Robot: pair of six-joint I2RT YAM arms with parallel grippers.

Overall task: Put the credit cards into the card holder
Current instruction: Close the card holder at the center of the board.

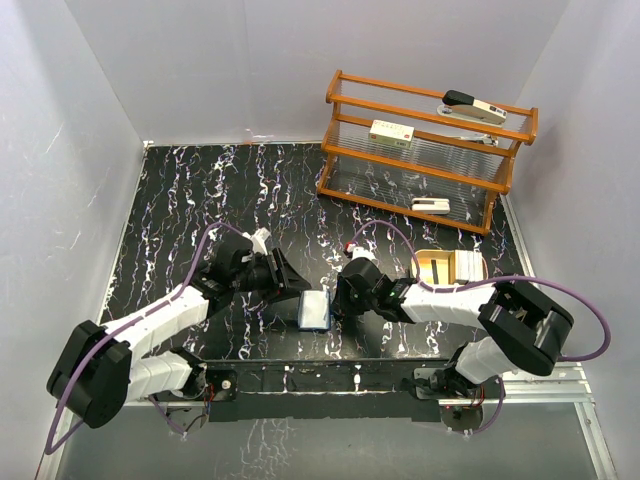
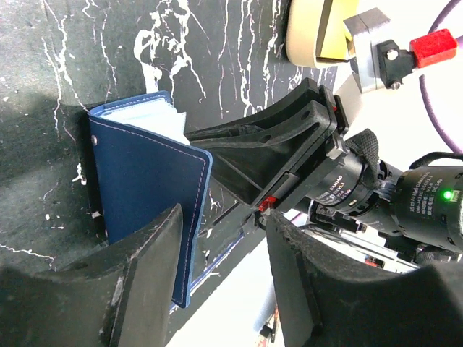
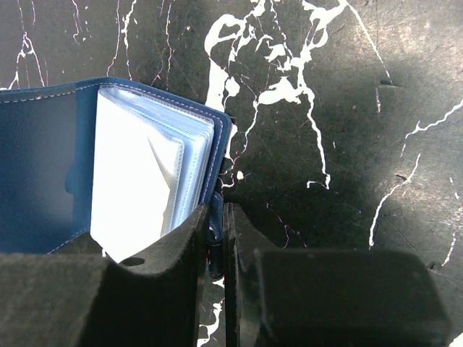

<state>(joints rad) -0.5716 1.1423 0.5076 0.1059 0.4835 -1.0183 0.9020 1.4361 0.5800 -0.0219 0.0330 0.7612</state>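
The card holder (image 1: 315, 311) lies on the black, white-veined surface (image 1: 200, 200), and both arms reach in to meet at it. It is open: the navy cover is folded back and a stack of clear sleeves (image 3: 137, 173) shows inside.

The right hand (image 1: 338, 300) is at the card holder's right edge. From its own wrist camera, the right hand (image 3: 218, 213) has its two fingers clenched on the thin navy cover of the card holder (image 3: 43, 173), pinching it at the rim beside the sleeves.

The left hand (image 1: 298, 290) is at the opposite side of the card holder. Seen from that wrist, the left hand (image 2: 224, 217) is released, its fingers standing well apart. The lower corner of the card holder (image 2: 145, 188) sits in the gap, close against one finger (image 2: 137, 289) and clear of the other.

Off to the right of the card holder, past the right arm, sits a beige tray (image 1: 483, 268) with flat yellow and white pieces in it. I cannot tell whether those are cards. Farther back from the card holder, on the same side, stands a wooden rack (image 1: 400, 208) holding a few white devices.
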